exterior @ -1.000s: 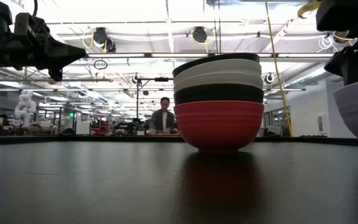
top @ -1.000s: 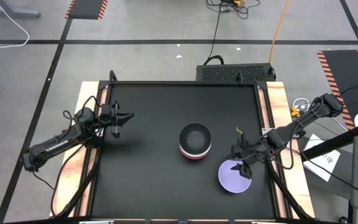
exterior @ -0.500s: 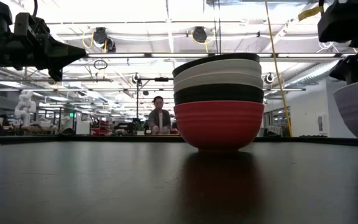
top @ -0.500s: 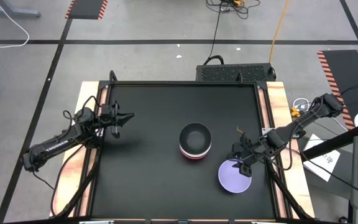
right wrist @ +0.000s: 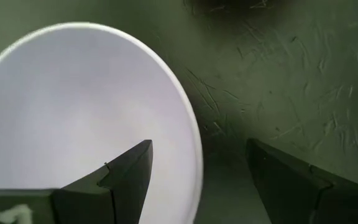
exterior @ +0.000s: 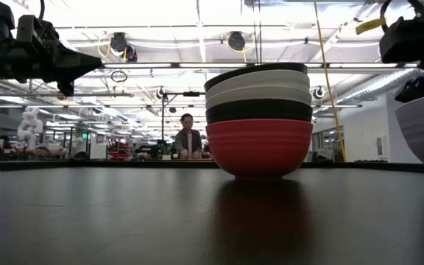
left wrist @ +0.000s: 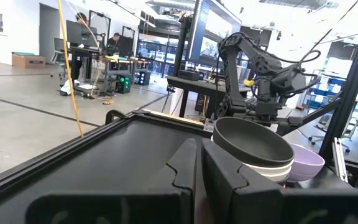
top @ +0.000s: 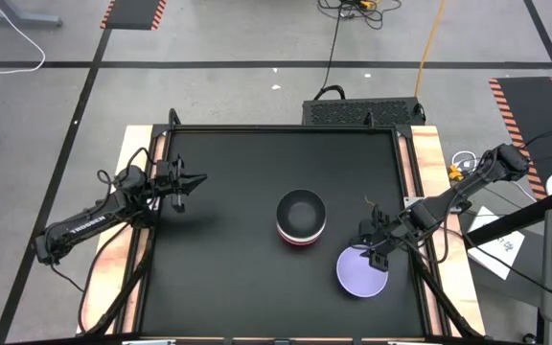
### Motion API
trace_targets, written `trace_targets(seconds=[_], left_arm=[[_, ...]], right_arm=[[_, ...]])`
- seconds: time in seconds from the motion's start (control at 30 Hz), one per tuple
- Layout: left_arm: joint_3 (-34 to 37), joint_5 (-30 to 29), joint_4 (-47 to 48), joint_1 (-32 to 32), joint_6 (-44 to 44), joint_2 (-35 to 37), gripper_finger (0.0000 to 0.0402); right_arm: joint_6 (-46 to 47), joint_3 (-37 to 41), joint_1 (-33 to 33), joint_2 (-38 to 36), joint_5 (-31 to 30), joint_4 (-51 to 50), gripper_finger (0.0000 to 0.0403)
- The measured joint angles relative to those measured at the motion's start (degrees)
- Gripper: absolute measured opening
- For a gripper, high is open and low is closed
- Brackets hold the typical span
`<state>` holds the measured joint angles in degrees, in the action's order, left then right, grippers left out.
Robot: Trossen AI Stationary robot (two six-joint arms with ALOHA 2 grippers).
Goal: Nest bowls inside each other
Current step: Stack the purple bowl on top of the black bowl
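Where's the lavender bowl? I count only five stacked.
High view: the lavender bowl sits alone on the table's right-front part, beside the stack, under the open right claw.

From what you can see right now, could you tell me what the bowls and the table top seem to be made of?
The red bowl at the stack's bottom looks like plastic: uniform colour, fine ridges, soft sheen. The lavender bowl has the same smooth matte look, probably plastic too. The table top seems a hard black sheet, semi-glossy, since it faintly mirrors the stack.
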<state>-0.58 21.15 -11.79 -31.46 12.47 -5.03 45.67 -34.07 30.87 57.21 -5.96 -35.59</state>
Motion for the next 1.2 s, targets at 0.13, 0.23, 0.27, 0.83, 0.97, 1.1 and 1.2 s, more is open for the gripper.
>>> trace_targets(seconds=[0.13,0.23,0.27,0.83,0.97,1.1,1.2], left_arm=[[0.0,0.0,0.0,0.0,0.0,-0.01,0.0026],[0.0,-0.01,-0.01,0.0,0.0,0.0,0.0026],[0.0,0.0,-0.01,0.0,0.0,0.01,0.0026],[0.0,-0.02,-0.02,0.0,-0.04,-0.01,0.0026],[0.0,-0.01,-0.02,0.0,-0.04,0.0,0.0026],[0.0,-0.02,-0.02,0.01,-0.04,0.0,0.0026],[0.0,-0.02,-0.04,0.0,-0.04,-0.01,0.0026]], right_arm=[[0.09,0.56,0.0,0.0,0.0,0.04,0.0251],[0.11,0.65,0.0,0.0,0.02,0.24,0.0251],[0.11,0.66,0.0,0.0,0.02,0.31,0.0251],[-0.07,0.64,0.0,0.0,0.07,0.67,0.0211],[0.02,0.64,0.0,0.0,0.43,0.67,0.0168],[-0.06,0.64,-0.02,0.02,1.67,1.12,0.0131],[-0.26,0.64,-0.02,0.02,1.68,1.09,0.0109]])
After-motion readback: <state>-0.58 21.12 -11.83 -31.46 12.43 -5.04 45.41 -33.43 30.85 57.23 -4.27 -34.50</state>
